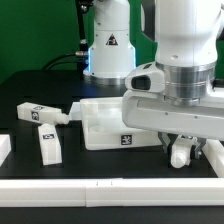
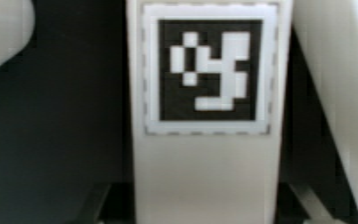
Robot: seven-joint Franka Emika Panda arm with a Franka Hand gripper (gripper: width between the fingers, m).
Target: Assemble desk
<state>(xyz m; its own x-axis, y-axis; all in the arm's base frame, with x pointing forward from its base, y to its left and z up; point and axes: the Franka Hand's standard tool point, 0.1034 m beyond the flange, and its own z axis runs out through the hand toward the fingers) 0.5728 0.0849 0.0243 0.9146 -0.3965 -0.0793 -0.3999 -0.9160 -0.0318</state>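
So the two cameras are giving pretty different stories here. The wrist view is basically just showing one leg [image 2: 202,150] filling the middle of the picture, running straight up the frame, with its black-and-white tag [image 2: 206,68] facing the lens nice and sharp. There's dark table either side and some pale blurry shapes at the edges, and I honestly can't tell if those are the finger pads or something else. The exterior view is giving the whole layout instead. The gripper [image 1: 186,150] is hanging low over the black table [image 1: 30,168] on the exterior view's right, and that same leg [image 1: 180,153] is sitting right down between the fingers, close to the tabletop's right end. The fingers are straddling it, one on each side, but the big white hand is blocking a lot. I can't tell whether they're actually pinching the leg or just standing close around it, and I can't say if the leg is resting on the table or lifted. The tabletop [image 1: 100,118] is lying flat mid-scene, rim up, with a small tag on its near wall. Two more legs are lying off to the exterior view's left: one [image 1: 40,113] just beside the tabletop's left end, another [image 1: 48,145] nearer the camera. A long white rail [image 1: 100,186] is running along the front.
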